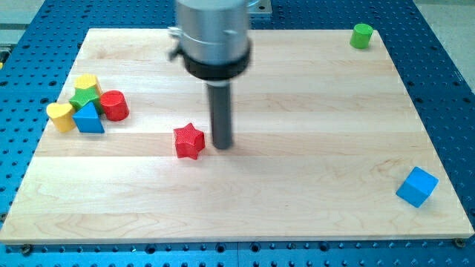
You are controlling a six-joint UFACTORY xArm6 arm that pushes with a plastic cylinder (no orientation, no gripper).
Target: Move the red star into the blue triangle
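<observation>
The red star (189, 141) sits mid-board just left of my tip (222, 145), which holds nothing, well right of the blue triangle (89, 119); an off-centre push could spin it into the red cylinder (113, 105).

We are in a robotics lab, at a bench set up for tabletop pushing trials. Under everything lies a blue metal breadboard (453, 89) drilled with a regular grid of holes, the kind used for mounting test equipment. On it sits a pale wooden board (297, 193) as the work surface. A metal mounting plate (258, 6) shows at the view's top edge. Above the board we see a grey cylindrical arm housing (212, 37) ending in a dark rod (221, 111). Small coloured toy-like blocks (85, 104) lie scattered as test pieces.
</observation>
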